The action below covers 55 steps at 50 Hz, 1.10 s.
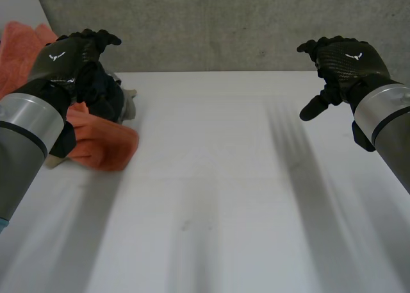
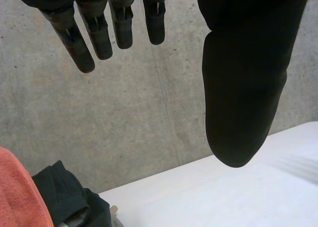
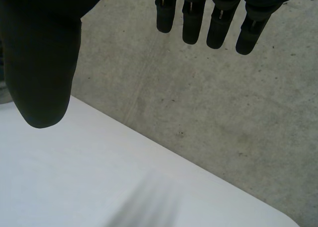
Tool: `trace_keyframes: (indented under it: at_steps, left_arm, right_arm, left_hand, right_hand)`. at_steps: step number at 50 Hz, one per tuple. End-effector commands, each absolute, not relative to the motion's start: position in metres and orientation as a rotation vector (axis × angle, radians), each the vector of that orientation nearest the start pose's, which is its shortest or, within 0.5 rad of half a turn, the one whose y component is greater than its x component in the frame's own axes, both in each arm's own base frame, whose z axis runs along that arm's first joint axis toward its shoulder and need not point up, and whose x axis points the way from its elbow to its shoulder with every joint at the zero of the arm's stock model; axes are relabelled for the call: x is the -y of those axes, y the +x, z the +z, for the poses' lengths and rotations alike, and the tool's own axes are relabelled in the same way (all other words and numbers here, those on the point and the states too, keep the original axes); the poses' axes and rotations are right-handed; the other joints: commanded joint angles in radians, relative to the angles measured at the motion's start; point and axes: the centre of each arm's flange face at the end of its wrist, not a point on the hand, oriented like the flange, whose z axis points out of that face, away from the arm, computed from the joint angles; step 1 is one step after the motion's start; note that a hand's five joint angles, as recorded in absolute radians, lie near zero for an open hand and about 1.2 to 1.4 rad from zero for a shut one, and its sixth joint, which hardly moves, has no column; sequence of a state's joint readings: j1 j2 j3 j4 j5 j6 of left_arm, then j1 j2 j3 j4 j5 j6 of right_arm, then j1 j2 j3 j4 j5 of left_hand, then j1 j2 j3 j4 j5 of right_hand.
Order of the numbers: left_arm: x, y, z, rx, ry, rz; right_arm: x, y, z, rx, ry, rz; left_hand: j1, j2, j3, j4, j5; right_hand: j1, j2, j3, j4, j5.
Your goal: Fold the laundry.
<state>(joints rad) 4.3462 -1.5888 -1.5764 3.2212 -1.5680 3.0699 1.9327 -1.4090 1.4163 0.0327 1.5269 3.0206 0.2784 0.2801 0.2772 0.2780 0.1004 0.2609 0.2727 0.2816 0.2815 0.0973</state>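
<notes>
Head view: the laundry (image 1: 90, 121), an orange towel (image 1: 106, 149) plus a dark garment (image 1: 107, 95), is heaped on the table (image 1: 224, 177) by the left hand (image 1: 67, 57). That one and the right hand (image 1: 346, 62) both hover with fingers straight, holding nothing.

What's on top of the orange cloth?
A bunched dark garment lies on the orange cloth, with a pale piece beside it. The left robot hand and its arm hide the pile's rest.

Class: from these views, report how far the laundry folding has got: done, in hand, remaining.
Done: nothing; the orange cloth and dark garment lie heaped, unfolded. In hand: nothing; left hand and right hand hover open. Left: all the folding.
</notes>
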Motion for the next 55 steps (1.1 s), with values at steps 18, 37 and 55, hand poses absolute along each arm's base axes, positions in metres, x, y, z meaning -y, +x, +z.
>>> trace_keyframes:
  at_steps: [18,37,55]
  left_arm:
    - [0.246,-0.235,0.309,-2.384,0.363,-2.48]
    - [0.268,-0.246,0.281,-2.472,0.498,-2.352]
    - [0.26,-0.245,0.296,-2.421,0.503,-2.412]
  right_arm:
    - [0.27,0.247,0.301,-2.059,-0.557,-2.025]
    - [0.275,0.245,0.286,-2.124,-0.611,-1.995]
    - [0.275,0.245,0.287,-2.124,-0.609,-1.997]
  left_hand:
    - [-0.104,-0.106,-0.103,-0.104,-0.1]
    - [-0.065,-0.067,-0.064,-0.065,-0.061]
    - [-0.071,-0.072,-0.07,-0.07,-0.067]
  right_hand:
    - [-0.086,-0.098,-0.107,-0.107,-0.097]
    - [-0.086,-0.098,-0.107,-0.107,-0.097]
    - [-0.086,-0.098,-0.107,-0.107,-0.097]
